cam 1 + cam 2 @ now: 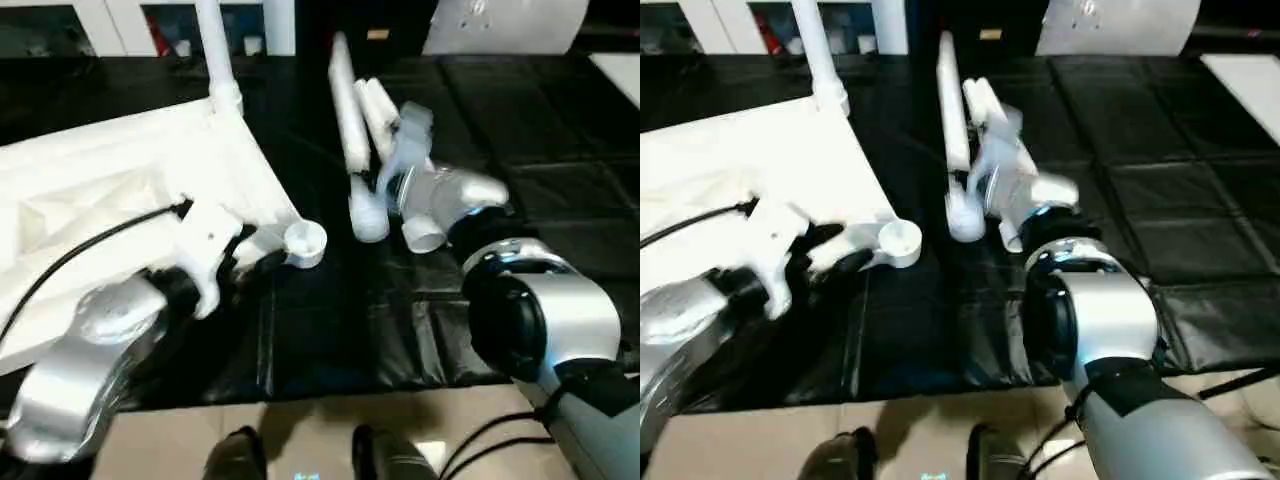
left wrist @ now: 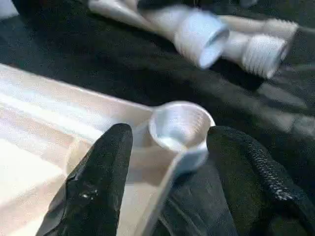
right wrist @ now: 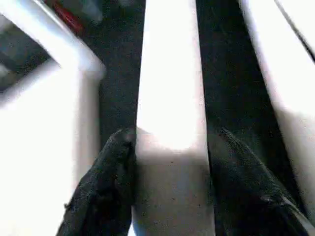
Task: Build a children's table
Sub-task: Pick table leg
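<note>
With the left gripper (image 2: 167,162) straddling, jaws apart, the tabletop's (image 1: 110,180) empty corner socket (image 1: 304,240), the right gripper (image 3: 170,167) clamped a loose leg (image 3: 170,98), which next probably required lifting and threading into that socket.

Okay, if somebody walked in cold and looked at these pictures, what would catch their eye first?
Probably the white tabletop lying underside-up on the black mat, one leg already standing in its far corner. To its right, the right gripper is clamped around one of the loose legs, while the left gripper straddles the empty near corner socket.
</note>
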Available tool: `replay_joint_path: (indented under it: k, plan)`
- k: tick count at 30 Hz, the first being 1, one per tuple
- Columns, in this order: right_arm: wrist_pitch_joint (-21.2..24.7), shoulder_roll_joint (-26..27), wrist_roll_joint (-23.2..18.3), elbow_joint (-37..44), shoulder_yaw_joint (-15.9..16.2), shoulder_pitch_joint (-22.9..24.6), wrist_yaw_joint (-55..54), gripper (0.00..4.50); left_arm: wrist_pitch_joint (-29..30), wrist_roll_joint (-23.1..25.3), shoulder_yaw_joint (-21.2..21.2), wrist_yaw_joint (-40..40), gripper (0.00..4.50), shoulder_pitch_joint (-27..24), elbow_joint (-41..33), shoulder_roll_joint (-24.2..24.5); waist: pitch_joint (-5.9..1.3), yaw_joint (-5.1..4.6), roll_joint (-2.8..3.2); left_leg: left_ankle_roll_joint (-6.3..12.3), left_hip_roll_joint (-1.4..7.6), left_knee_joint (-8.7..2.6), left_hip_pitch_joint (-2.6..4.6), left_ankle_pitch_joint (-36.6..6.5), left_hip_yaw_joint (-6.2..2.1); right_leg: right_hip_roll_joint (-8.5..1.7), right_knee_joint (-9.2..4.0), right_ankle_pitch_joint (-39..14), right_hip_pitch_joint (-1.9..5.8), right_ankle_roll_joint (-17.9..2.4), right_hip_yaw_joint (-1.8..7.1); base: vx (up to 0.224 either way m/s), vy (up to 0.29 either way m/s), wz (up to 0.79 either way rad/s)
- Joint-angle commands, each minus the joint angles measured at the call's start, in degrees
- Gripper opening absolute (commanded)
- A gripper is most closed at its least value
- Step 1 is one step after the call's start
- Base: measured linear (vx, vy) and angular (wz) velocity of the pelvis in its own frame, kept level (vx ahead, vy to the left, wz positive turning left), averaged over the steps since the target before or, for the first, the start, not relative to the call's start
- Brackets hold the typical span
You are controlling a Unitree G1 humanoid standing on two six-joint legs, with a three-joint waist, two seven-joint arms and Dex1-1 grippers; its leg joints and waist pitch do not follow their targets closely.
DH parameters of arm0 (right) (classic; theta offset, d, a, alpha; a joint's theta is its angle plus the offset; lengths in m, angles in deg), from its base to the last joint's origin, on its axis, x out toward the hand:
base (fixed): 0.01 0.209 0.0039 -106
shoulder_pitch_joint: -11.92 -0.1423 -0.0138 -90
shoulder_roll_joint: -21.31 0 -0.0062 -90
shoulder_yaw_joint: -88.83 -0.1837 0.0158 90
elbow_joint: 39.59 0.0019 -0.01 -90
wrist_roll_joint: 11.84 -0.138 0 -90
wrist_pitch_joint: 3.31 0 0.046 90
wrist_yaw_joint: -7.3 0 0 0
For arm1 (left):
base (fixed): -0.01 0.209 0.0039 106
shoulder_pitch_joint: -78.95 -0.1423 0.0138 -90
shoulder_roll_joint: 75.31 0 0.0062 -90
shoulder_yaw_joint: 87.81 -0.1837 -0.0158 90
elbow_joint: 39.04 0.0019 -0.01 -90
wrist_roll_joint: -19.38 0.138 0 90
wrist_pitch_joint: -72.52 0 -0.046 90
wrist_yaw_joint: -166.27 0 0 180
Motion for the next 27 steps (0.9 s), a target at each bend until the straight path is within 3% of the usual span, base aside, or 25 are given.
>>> replay_joint_path:
  k: [1, 4, 5, 6, 8, 9, 10, 11, 13, 14, 16, 17, 19, 20, 23, 27]
  plan:
    - [1.72, 0.58, -2.69, 5.03, -0.59, 1.90, 4.04, 1.84, -0.76, 0.50, -0.69, -0.64, 2.83, 0.37, 0.88, -0.38, -5.94, 0.22, 1.68, 1.38, 0.30, -2.83, 1.70, -9.05, 0.28, -2.52, -2.47, 1.78, 3.74, -15.77, 1.28, 0.000, 0.000, 0.00]
    - [6.27, 1.57, -6.64, 15.04, -0.73, 6.90, 7.12, 1.84, -1.37, 0.32, -0.76, -1.19, 2.83, 1.20, 1.60, -1.60, -6.19, 0.37, 1.58, 1.66, 0.41, -2.79, 1.76, -8.57, 0.23, -2.66, -2.44, 1.72, 3.91, -16.36, 1.31, 0.000, 0.000, 0.00]
    - [8.31, 1.97, -9.93, 21.09, -0.62, 10.13, 10.34, 1.83, -1.41, -0.26, -0.38, -1.60, 2.83, 2.11, 2.12, -2.86, -6.27, 0.51, 1.65, 1.53, 0.41, -2.77, 1.85, -8.28, 0.21, -2.58, -2.45, 1.69, 3.93, -16.53, 1.28, 0.000, 0.000, 0.00]
    - [9.50, 2.16, -12.13, 24.85, -0.54, 12.17, 12.61, 1.83, -1.43, -0.64, -0.13, -1.89, 2.83, 2.80, 2.54, -3.76, -6.13, 0.63, 1.17, 1.94, 0.35, -2.92, 1.81, -8.42, 0.30, -2.46, -2.68, 1.61, 4.15, -15.90, 1.43, 0.000, 0.000, 0.00]
    - [11.04, 2.34, -15.52, 31.44, -0.12, 16.44, 15.90, 1.83, -1.19, -1.51, 0.67, -2.73, 2.83, 4.66, 3.57, -5.60, -6.35, 0.82, 1.24, 1.69, 0.46, -2.90, 1.92, -8.61, 0.19, -2.62, -2.74, 0.16, 4.06, -15.63, 1.31, 0.000, 0.000, 0.00]
    - [11.63, 2.37, -16.78, 34.39, -0.10, 18.66, 16.68, 1.83, -0.38, -3.19, 2.29, -3.69, 3.00, 6.11, 4.34, -7.28, -6.19, 0.85, 0.70, 1.54, 0.52, -2.96, 1.91, -8.78, 0.24, -2.69, -2.89, -1.04, 3.89, -15.51, 1.40, 0.000, 0.000, 0.00]
    - [12.98, 2.24, -18.97, 39.21, 0.18, 22.29, 18.46, 1.83, 0.70, -5.96, 5.07, -5.41, 3.17, 8.59, 5.56, -10.01, -5.83, 1.32, 0.89, 1.01, 0.42, -2.96, 2.28, -9.84, 0.50, -2.57, -3.37, -3.24, 3.57, -14.54, 1.60, 0.000, 0.000, 0.00]
    - [14.30, 2.12, -20.57, 42.95, 0.56, 24.91, 19.93, 1.82, 1.43, -8.24, 7.08, -6.35, 3.17, 10.34, 6.38, -11.87, -5.93, 1.28, 0.75, 0.84, 0.53, -2.99, 2.25, -10.09, 0.38, -2.68, -3.36, -3.78, 3.65, -14.53, 1.65, 0.000, 0.000, 0.00]
    - [18.37, 1.33, -24.07, 49.75, 2.04, 29.54, 23.60, 1.82, 2.73, -12.99, 9.86, -6.81, 3.20, 13.27, 7.26, -14.94, -5.38, 1.33, -0.26, 0.26, 0.32, -3.27, 1.86, -10.87, 0.26, -2.83, -3.86, -7.99, 3.71, -13.07, 1.62, 0.000, 0.000, 0.00]
    - [19.54, 1.02, -25.22, 51.39, 2.61, 30.74, 24.97, 1.82, 3.29, -14.63, 10.59, -7.06, 3.31, 14.10, 7.42, -16.06, -5.29, 1.29, -0.20, 0.16, 0.17, -3.34, 1.68, -10.99, 0.13, -2.86, -3.87, -9.56, 3.85, -12.64, 1.53, 0.000, 0.000, 0.00]
    - [22.33, 0.65, -27.55, 54.87, 3.43, 33.20, 26.56, 1.82, 7.00, -21.24, 13.82, -8.52, 3.57, 15.97, 7.91, -19.98, -5.01, 1.13, -0.65, 0.36, 0.10, -3.28, 1.56, -11.08, 0.24, -3.05, -4.43, -13.65, 3.50, -11.28, 1.65, 0.000, 0.000, 0.00]
    - [22.53, 0.64, -27.73, 55.13, 3.50, 33.37, 26.66, 1.82, 7.21, -21.64, 14.02, -8.62, 3.59, 16.12, 7.98, -20.21, -5.00, 1.15, -0.57, 0.32, -0.03, -3.17, 1.53, -10.83, 0.24, -3.06, -4.42, -14.23, 3.47, -11.06, 1.63, 0.000, 0.000, 0.00]
    - [24.90, 0.42, -29.92, 58.28, 4.56, 35.28, 27.88, 1.82, 9.25, -27.59, 17.03, -10.69, 3.66, 18.12, 9.36, -23.34, -4.81, 0.84, -0.61, 0.80, -0.09, -3.21, 1.39, -11.01, 0.08, -3.04, -4.91, -16.90, 3.20, -9.82, 1.56, 0.000, 0.000, 0.00]
    - [25.36, 0.33, -30.62, 59.35, 4.98, 35.90, 27.95, 1.82, 10.10, -29.49, 18.28, -11.54, 3.98, 18.84, 9.91, -24.41, -4.77, 0.67, -0.62, 0.66, -0.23, -3.21, 1.19, -10.69, 0.05, -2.98, -4.86, -17.10, 3.34, -9.63, 1.46, 0.000, 0.000, 0.00]
    - [26.28, 0.20, -32.09, 61.71, 5.87, 37.05, 28.19, 1.82, 11.09, -34.46, 20.94, -12.97, 4.15, 20.86, 11.08, -26.11, -4.76, 0.55, -0.44, 0.82, -0.23, -3.25, 1.24, -10.38, -0.14, -2.90, -5.17, -17.57, 3.21, -8.68, 1.38, 0.000, 0.000, 0.00]
    - [26.87, -0.09, -32.57, 63.37, 6.50, 38.05, 28.07, 1.82, 13.24, -37.96, 22.22, -13.00, 4.50, 21.70, 11.38, -26.64, -5.01, 0.54, -0.12, 0.99, -0.18, -3.24, 1.37, -8.96, -0.12, -2.66, -4.92, -14.26, 3.21, -9.18, 1.29, 0.000, 0.000, 0.00]
